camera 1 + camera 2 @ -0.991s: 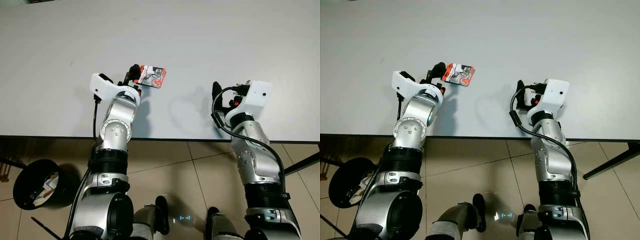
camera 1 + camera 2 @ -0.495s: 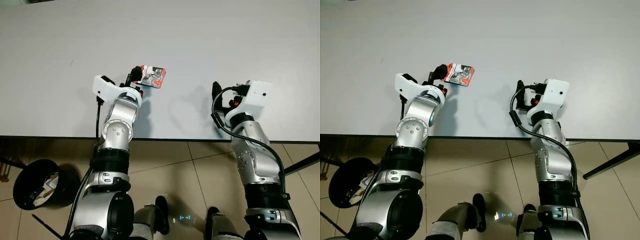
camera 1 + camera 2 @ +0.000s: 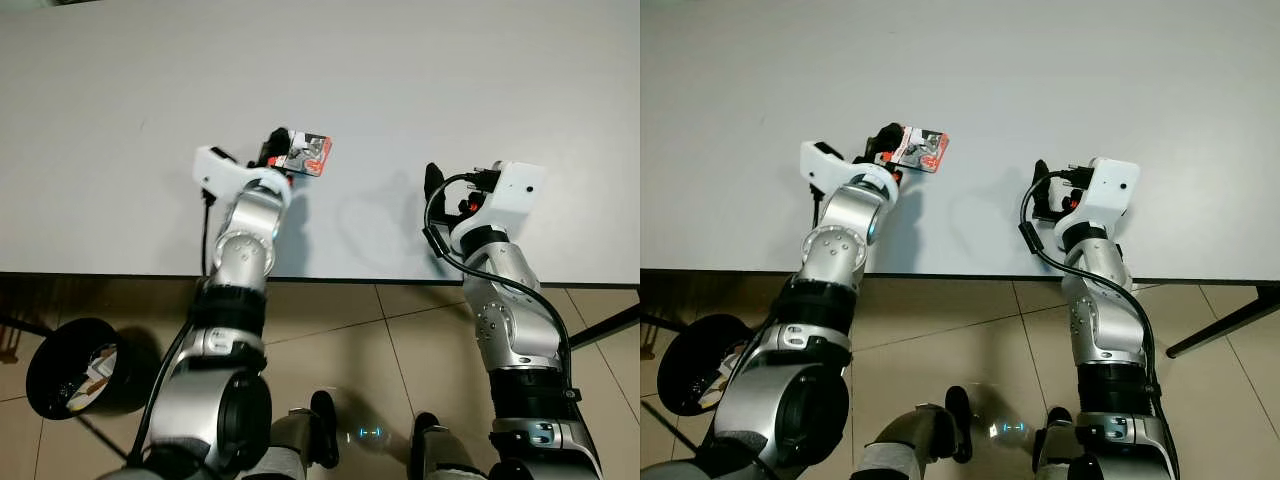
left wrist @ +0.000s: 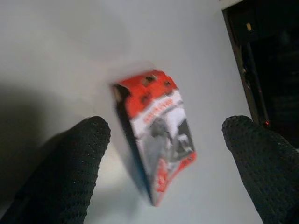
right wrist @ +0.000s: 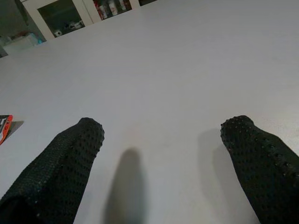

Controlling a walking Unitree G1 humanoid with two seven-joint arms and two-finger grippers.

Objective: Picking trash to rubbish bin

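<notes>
Rubbish bin (image 3: pixel 70 368): stood on the floor at the robot's left, below the tabletop (image 3: pixel 450 80) edge, with scraps already inside. Left gripper (image 4: pixel 166 158): had advanced over the last second until its spread fingers flanked the red-and-white snack packet (image 3: pixel 306 153), which lay flat on the tabletop, not yet pinched. The approach was still under way; moving further over the packet would be the next step. Right gripper (image 5: pixel 163 154): hovered spread and idle over bare tabletop, well apart from the packet.
</notes>
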